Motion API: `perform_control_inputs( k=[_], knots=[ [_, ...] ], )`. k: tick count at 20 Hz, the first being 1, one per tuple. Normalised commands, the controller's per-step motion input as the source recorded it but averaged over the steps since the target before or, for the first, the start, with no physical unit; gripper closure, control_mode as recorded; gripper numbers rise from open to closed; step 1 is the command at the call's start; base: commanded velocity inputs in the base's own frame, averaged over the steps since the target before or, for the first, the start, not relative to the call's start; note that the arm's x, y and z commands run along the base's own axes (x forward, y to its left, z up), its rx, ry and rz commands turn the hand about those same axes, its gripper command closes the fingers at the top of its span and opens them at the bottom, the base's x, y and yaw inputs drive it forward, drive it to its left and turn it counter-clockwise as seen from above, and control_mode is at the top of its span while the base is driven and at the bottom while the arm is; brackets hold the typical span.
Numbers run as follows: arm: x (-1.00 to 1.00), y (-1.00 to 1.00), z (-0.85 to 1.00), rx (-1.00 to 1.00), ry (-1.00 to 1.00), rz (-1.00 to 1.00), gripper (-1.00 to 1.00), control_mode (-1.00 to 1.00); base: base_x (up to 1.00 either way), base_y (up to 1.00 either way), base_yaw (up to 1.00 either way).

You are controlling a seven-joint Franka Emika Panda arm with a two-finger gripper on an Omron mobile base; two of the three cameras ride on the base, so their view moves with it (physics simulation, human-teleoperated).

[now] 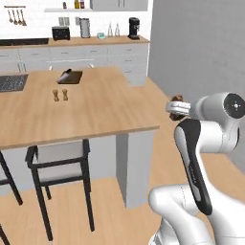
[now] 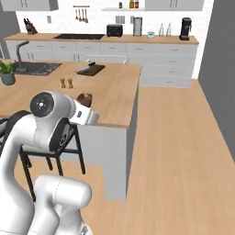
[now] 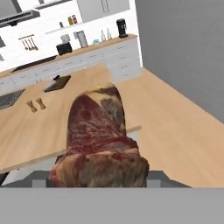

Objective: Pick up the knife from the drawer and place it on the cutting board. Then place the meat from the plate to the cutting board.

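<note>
My gripper [image 1: 176,107] is shut on the meat [image 3: 100,135], a reddish-brown marbled chunk, and holds it in the air off the near right corner of the island counter [image 1: 95,110]. The meat [image 1: 177,99] hides the fingertips in the hand view. From the right base camera the meat [image 2: 84,98] sits at the end of my hand. The dark brown cutting board [image 1: 70,77] lies far across the island, near its back edge. The knife [image 1: 64,75] rests on it. The board [image 3: 57,83] is well beyond the meat in the hand view. The drawer and the plate are out of view.
Two small wooden shakers [image 1: 60,94] stand on the island between me and the board. A black-framed stool [image 1: 60,160] is tucked under the island's near edge. A sink [image 2: 32,69] and a potted plant [image 2: 7,71] are at the island's left. Open wooden floor lies to the right.
</note>
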Motion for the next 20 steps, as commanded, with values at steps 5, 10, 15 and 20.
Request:
perform_control_inputs(
  k=[5, 10, 15, 20],
  knots=[
    [0.0, 0.0, 0.0, 0.0, 0.0, 0.0, 1.0, 1.0, 0.61, -1.0, 0.22],
    [0.0, 0.0, 0.0, 0.0, 0.0, 0.0, 1.0, 1.0, 0.76, -1.0, 0.28],
    [0.0, 0.0, 0.0, 0.0, 0.0, 0.0, 1.0, 1.0, 0.79, -0.97, 0.31],
    [0.0, 0.0, 0.0, 0.0, 0.0, 0.0, 1.0, 1.0, 0.76, -0.91, 0.39]
  ],
)
